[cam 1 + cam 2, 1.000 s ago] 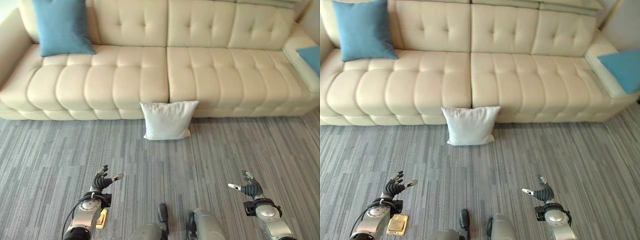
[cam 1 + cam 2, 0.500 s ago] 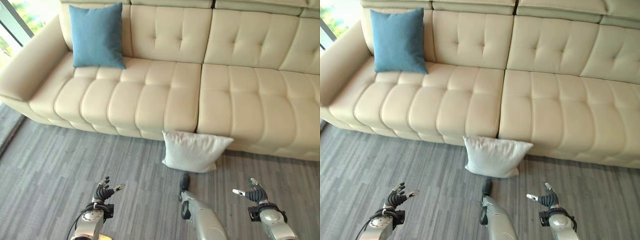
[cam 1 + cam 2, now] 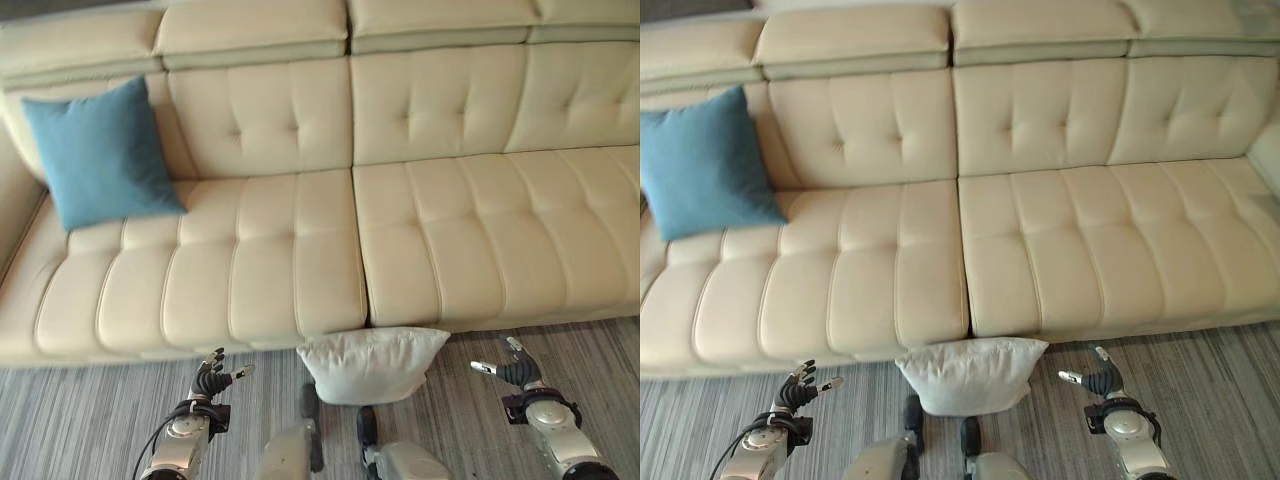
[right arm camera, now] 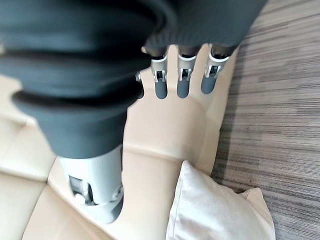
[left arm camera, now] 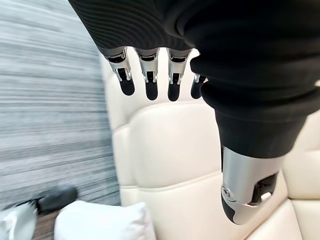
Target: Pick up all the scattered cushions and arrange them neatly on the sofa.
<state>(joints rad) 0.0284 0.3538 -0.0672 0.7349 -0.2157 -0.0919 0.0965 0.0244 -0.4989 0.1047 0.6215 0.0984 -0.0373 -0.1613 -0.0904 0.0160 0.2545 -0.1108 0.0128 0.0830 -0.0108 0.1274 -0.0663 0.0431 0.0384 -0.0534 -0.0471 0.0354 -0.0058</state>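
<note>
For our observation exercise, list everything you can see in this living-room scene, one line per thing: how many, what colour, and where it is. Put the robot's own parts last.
Sofa: one, cream, tufted, spanning the scene behind the floor.
Blue cushion: one, blue, leaning against the sofa's backrest at its left end.
White cushion: one, white, on the floor against the sofa's front edge, near the seam between the seats.
Floor: grey striped carpet in front of the sofa.
Left hand: one, silver with dark tips, fingers relaxed, empty, above the floor left of the white cushion.
Right hand: one, same colours, relaxed, empty, right of the white cushion.

White cushion (image 3: pixel 372 364) (floor) against sofa (image 3: pixel 300 260) front.
</note>
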